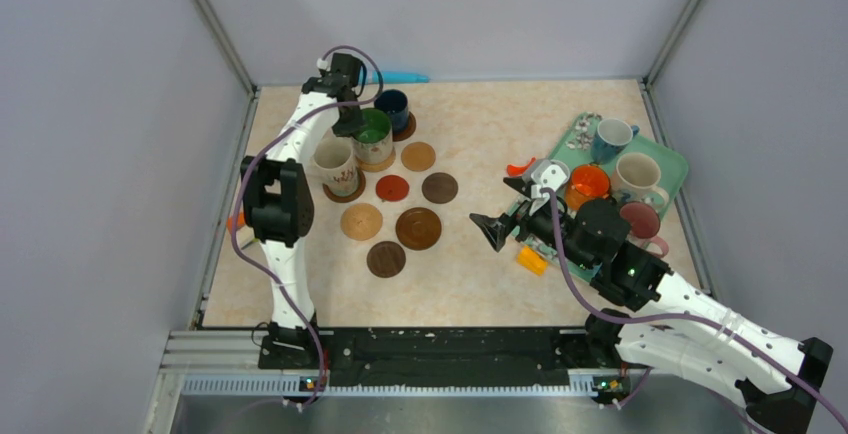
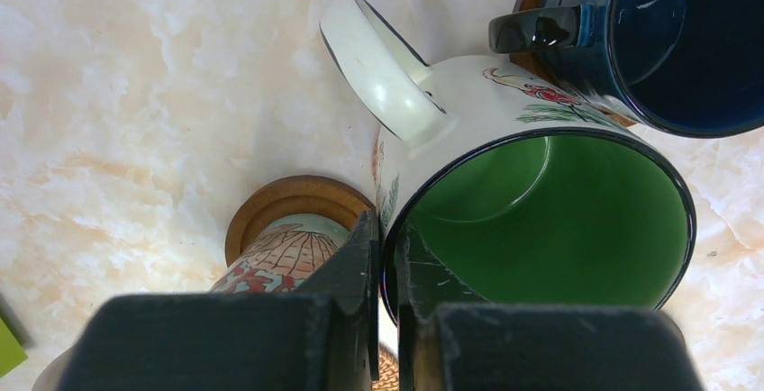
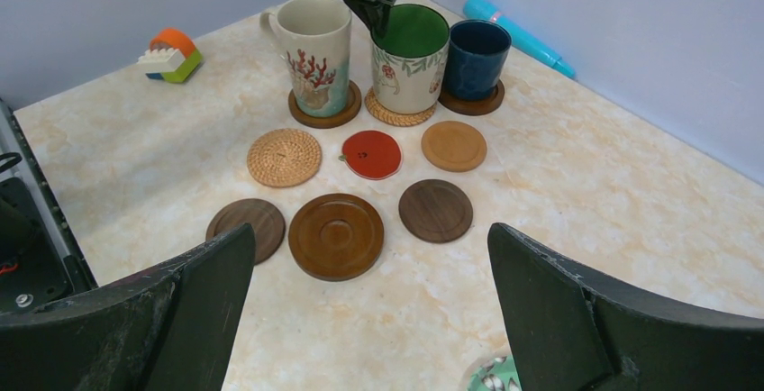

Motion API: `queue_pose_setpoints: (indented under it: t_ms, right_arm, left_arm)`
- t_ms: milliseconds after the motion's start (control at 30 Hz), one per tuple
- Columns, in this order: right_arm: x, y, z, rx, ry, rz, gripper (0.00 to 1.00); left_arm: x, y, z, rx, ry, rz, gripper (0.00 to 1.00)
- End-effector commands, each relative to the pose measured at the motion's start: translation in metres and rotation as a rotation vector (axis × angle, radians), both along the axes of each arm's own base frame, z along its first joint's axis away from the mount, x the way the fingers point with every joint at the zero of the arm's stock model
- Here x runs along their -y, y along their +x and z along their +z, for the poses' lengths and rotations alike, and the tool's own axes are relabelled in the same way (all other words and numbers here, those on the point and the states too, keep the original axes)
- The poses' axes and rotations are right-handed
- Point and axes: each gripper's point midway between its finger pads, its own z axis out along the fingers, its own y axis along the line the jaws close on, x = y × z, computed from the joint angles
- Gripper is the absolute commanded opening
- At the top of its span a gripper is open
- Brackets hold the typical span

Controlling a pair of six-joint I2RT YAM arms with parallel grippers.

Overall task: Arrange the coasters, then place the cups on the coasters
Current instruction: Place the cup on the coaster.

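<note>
My left gripper is shut on the rim of the white cup with a green inside, which stands on a woven coaster. A cream coral-print cup and a dark blue cup stand beside it, each on a brown coaster. Several bare coasters lie in front: woven tan, red, tan, two dark ones and the large ridged one. My right gripper hangs open and empty, facing them. Light blue, orange, cream and pink cups sit at the right.
The teal floral tray holds the right-hand cups. A small orange block lies by my right arm. A multicoloured toy block sits at the left wall and a blue pen along the back wall.
</note>
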Motion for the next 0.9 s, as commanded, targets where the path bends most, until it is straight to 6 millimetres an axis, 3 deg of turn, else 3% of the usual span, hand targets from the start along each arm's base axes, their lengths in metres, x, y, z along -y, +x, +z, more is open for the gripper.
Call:
queue_pose_setpoints:
  t_ms: [0, 233, 867]
  right_arm:
    - [0.0003, -0.0014, 0.015, 0.04, 0.042, 0.0, 0.99]
    - [0.0002, -0.0018, 0.0149, 0.04, 0.043, 0.001, 0.99]
    - [0.0005, -0.0014, 0.0137, 0.04, 0.04, -0.001, 0.99]
  left_arm:
    - [-0.0029, 0.0238, 0.0427, 0.141, -0.016, 0.018, 0.0]
    - [-0.0041, 0.022, 0.0415, 0.132, -0.02, 0.024, 0.06]
    - [0.001, 0.0161, 0.0478, 0.116, -0.057, 0.012, 0.07]
